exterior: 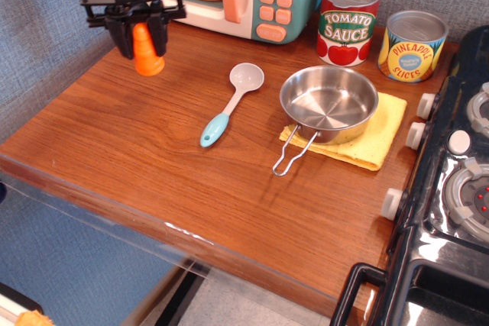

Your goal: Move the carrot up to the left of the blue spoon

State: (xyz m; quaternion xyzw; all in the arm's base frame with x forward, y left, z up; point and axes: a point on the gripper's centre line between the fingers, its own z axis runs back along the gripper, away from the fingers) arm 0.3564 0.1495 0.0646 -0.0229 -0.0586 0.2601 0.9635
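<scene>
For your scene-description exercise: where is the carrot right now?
The carrot sits between the tool's fingers at the table's far-left corner, left of the blue spoon.

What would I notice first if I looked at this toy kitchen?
Probably the bright orange carrot, pinched in the black gripper over the table's far left corner. Next, the shiny steel pan on a yellow cloth to the right, with the blue spoon lying between them.

Glossy wood-grain table [191, 188]; shiny steel pan [328, 104] (mirror-like); matt yellow cloth [382, 139]; smooth plastic carrot [147, 51].
</scene>
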